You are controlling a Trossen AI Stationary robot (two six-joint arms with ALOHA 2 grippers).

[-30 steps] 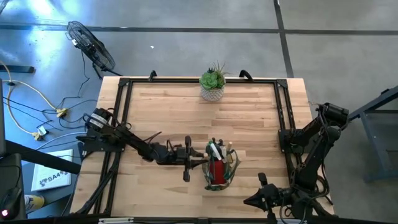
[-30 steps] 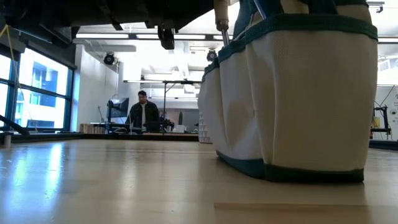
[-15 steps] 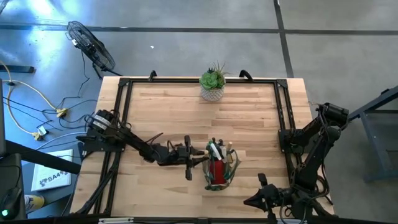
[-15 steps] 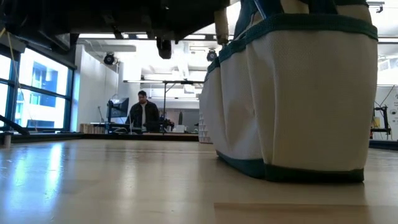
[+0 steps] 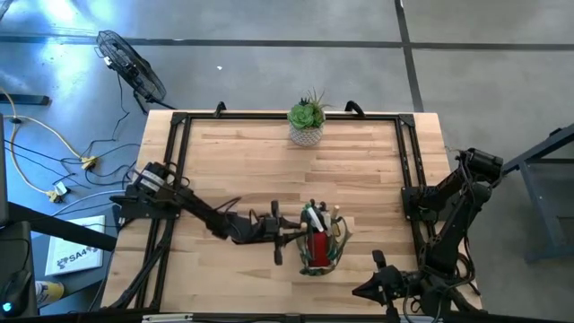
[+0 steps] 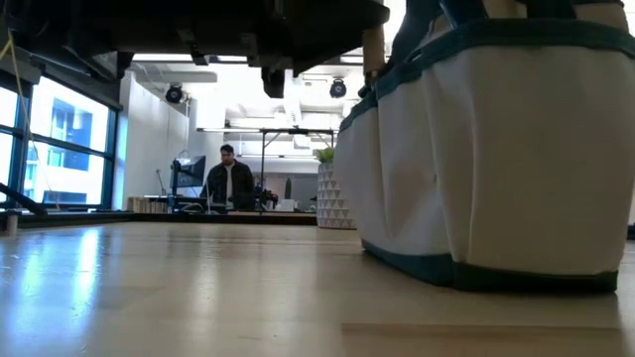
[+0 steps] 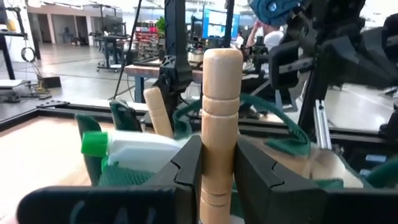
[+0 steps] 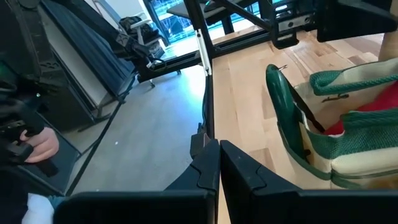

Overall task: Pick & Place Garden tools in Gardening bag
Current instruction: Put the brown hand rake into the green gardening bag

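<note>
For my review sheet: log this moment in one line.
left gripper: shut on wooden handle, beside gardening bag | right gripper: shut, parked at table edge

One camera looks straight down on the bag (image 5: 320, 244); another sits at worktop level close beside it; both wrist cameras face it.

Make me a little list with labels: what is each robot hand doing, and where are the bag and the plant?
left gripper: shut on a wooden tool handle, right beside the bag
right gripper: shut, empty, waiting at the table's near right corner
bag: near edge of table, tools inside
plant: far edge, middle
</note>
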